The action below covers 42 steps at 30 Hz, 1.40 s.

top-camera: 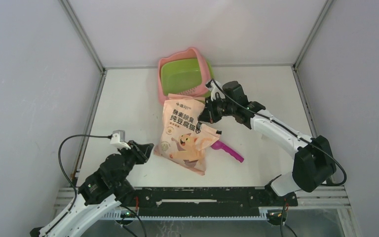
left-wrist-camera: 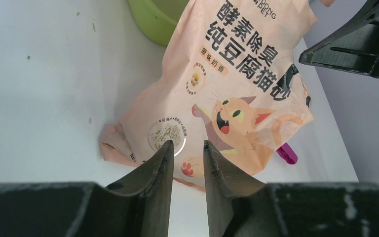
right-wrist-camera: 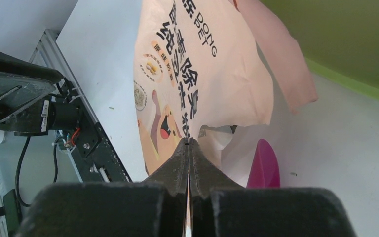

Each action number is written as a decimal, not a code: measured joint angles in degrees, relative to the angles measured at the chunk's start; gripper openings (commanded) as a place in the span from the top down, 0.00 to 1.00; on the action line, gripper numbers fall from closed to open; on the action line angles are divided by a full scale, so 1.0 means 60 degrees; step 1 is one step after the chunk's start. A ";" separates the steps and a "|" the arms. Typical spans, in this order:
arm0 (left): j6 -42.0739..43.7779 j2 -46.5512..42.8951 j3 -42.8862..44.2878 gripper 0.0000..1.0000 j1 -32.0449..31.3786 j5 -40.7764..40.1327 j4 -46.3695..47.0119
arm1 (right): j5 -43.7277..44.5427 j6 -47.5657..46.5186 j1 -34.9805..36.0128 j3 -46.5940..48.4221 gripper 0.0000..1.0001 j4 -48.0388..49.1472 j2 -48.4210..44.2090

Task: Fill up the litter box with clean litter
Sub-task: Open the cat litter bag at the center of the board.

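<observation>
The litter box, with a pink rim and a lime-green basin, stands at the back centre; no litter shows in the basin. The peach-pink printed bag lies in front of it, its top against the box. My right gripper is shut on the bag's right edge; in the right wrist view its jaws pinch a thin fold of the bag. My left gripper is open and empty beside the bag's lower left corner; its open gripper faces the bag.
A magenta scoop lies on the table right of the bag, partly under it, and shows in the right wrist view. A few tiny specks dot the white table. Grey walls enclose the sides and back.
</observation>
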 measured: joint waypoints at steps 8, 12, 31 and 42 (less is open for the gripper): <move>0.0004 0.0000 0.0000 0.67 0.0000 0.0004 -0.0004 | 0.0029 -0.0015 -0.0197 0.0000 1.00 0.0022 0.0095; 0.0004 0.0000 0.0000 0.67 0.0000 0.0007 -0.0004 | 0.0044 -0.0018 -0.0310 0.0000 0.99 0.0025 0.0135; 0.0007 0.0000 0.0000 0.67 0.0000 0.0015 -0.0004 | -0.0525 -0.0098 -0.0149 0.0000 0.97 0.0044 0.0685; 0.0022 0.0000 0.0000 0.68 0.0000 0.0018 -0.0004 | -0.1610 -0.0627 0.0226 0.0066 0.91 -0.0084 0.0769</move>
